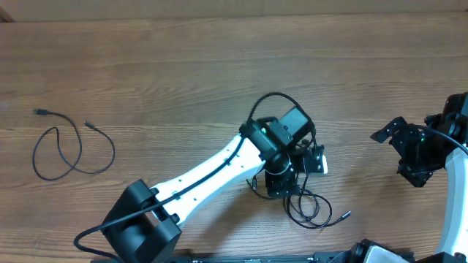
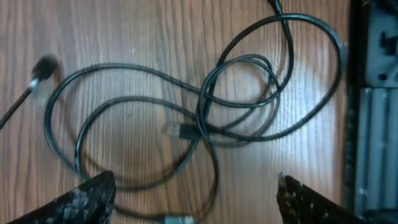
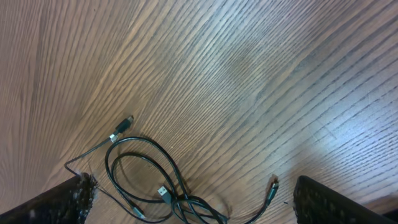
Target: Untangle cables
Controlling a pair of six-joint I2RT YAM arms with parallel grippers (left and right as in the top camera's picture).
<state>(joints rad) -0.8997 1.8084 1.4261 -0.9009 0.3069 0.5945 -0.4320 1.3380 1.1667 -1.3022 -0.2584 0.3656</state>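
A bunch of thin black cables (image 1: 311, 212) lies looped together on the wooden table near the front edge. My left gripper (image 1: 292, 181) hovers just behind it, open. In the left wrist view the loops (image 2: 205, 106) cross one another, a USB plug (image 2: 186, 132) lies in the middle, and both fingers stand wide apart with nothing gripped between them (image 2: 196, 202). A single black cable (image 1: 73, 150) lies apart at the far left. My right gripper (image 1: 398, 153) is open at the right, away from the bunch. Its wrist view shows the tangle (image 3: 165, 186) and a loose plug end (image 3: 272, 186).
The left arm's white link (image 1: 212, 172) runs diagonally from the front left toward the centre. Its own thicker black wire (image 1: 274, 98) arches over the wrist. A dark metal structure (image 2: 373, 112) lines the right edge of the left wrist view.
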